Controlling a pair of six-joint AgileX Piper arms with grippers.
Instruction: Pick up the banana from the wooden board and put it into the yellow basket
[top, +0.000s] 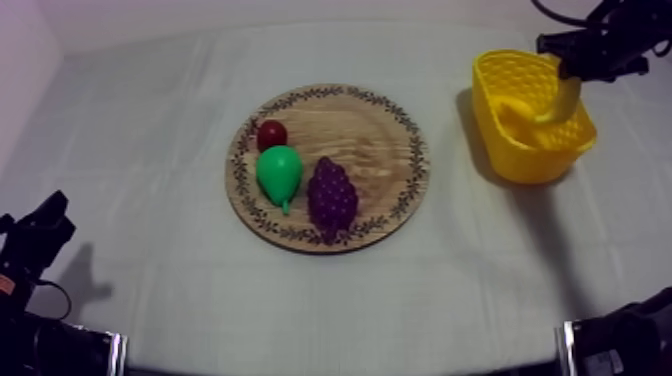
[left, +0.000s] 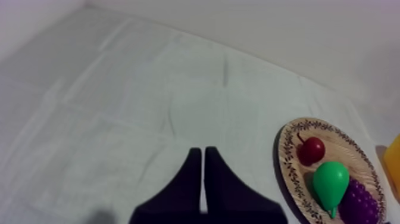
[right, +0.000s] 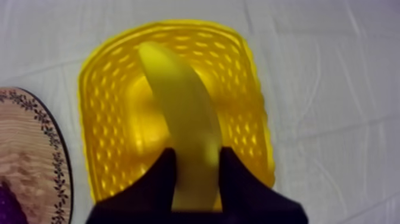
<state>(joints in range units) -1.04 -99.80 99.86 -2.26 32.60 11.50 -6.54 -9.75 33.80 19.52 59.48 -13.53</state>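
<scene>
The banana (right: 181, 113) is smooth, plain yellow and gently curved, and it's hanging over the yellow basket (top: 540, 165) at the far right of the table. The right gripper (right: 198, 156) has its two black fingers clamped on one end, and the other end points down into the basket. Whether the tip touches the bottom, I can't tell. The basket is a plastic-looking tub with rounded corners and a lattice of small holes in its walls.

In the middle of the table is the round wooden board (top: 385, 140) — visible grain, dark leafy pattern round the rim. On its left half there's a glossy small red fruit (top: 272, 133) at the far side, a green pear (top: 278, 172) just on the near side of it, and a bumpy purple bunch of grapes (top: 332, 195) right beside the pear. A strip of creased grey-white cloth (top: 150, 120) lies between board and basket.

The left gripper (left: 203, 154) sits at the near left over bare cloth — fingers pressed together in a narrow wedge, holding nothing.
</scene>
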